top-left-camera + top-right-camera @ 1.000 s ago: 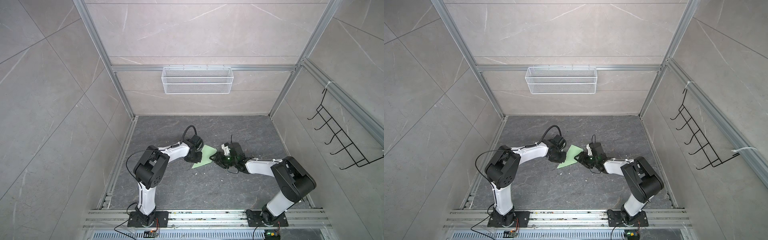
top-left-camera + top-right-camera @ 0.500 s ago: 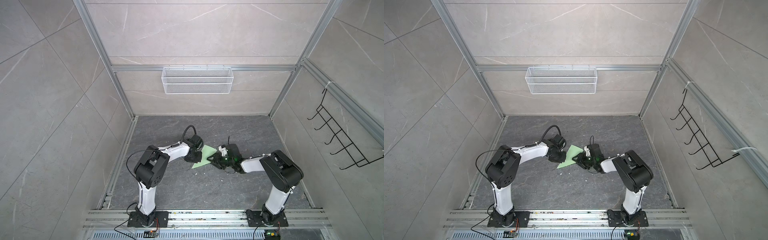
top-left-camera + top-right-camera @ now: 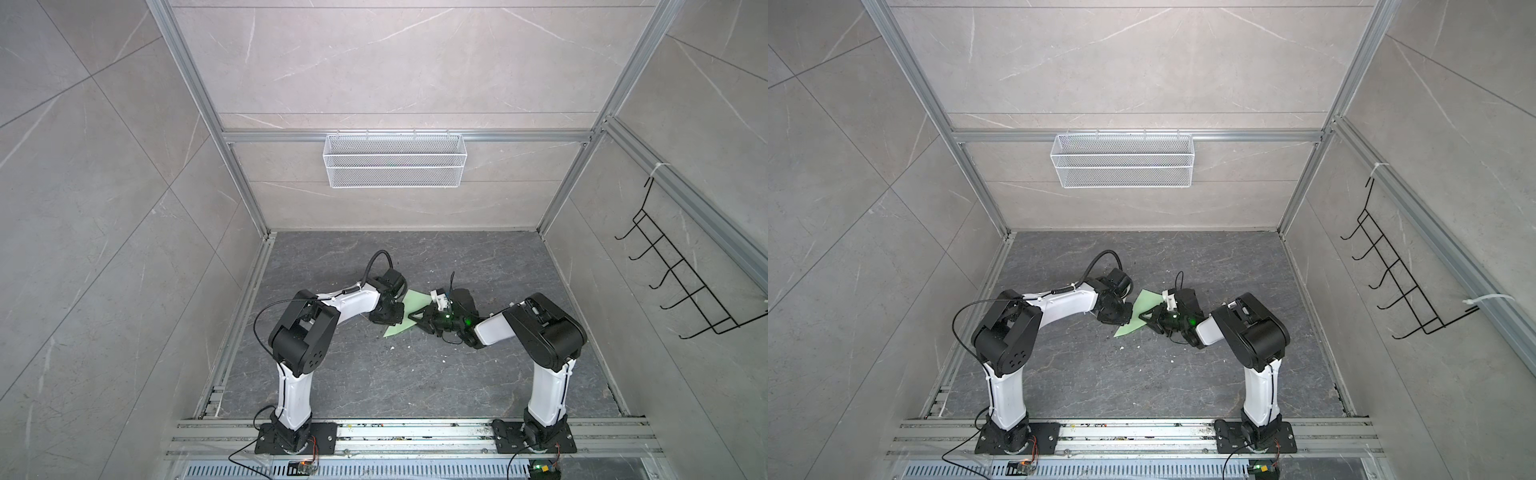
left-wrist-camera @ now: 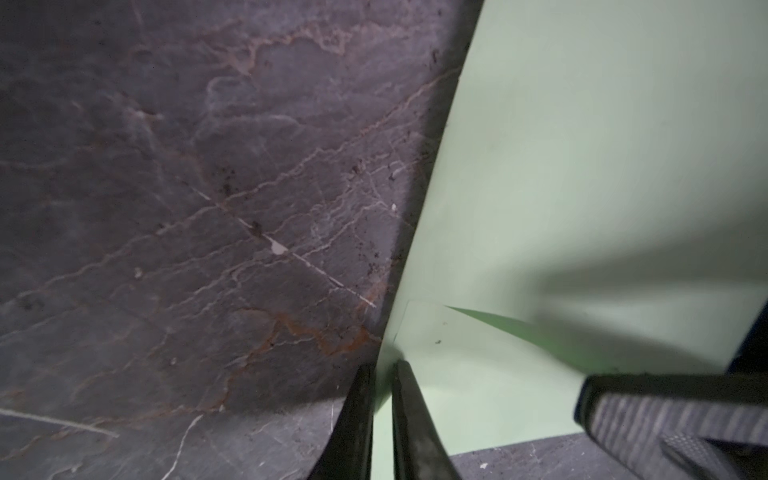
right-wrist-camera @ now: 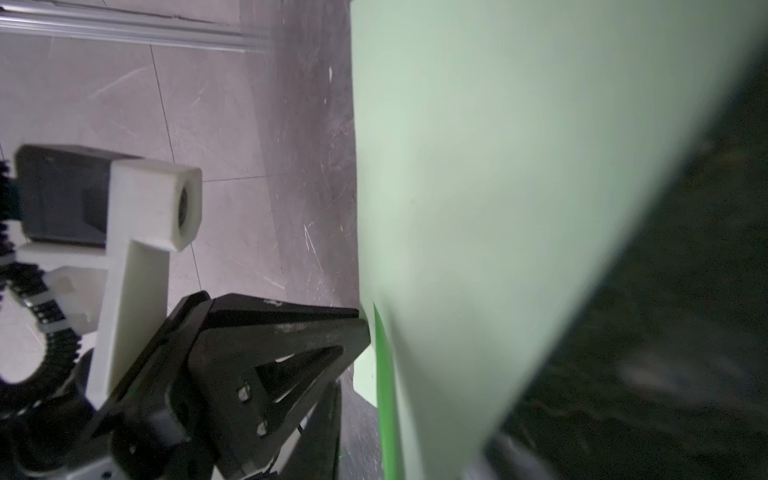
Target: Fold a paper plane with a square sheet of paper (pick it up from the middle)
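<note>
My left gripper (image 4: pixel 384 368) has its two fingers (image 4: pixel 409 419) drawn together on the edge of the sheet of paper (image 4: pixel 582 166), with only that thin pale green edge between the tips, so it is clamped on the sheet. From those fingertips the paper spreads away toward my right gripper (image 3: pixel 417 319), and just past the tips a fold shows as a darker green sliver. On the outer side of the left fingers there is only the dark stone table (image 4: pixel 187 208), with a shadow running along the paper's edge. One striped pad (image 4: pixel 665 415) of the right gripper lies over the sheet, close beside my left fingers. I cannot tell whether the right fingers are together or apart, or whether they grip anything. In both top views the sheet sits between the two sets of fingertips, which face each other across it, and one corner pokes out past them onto the table.
</note>
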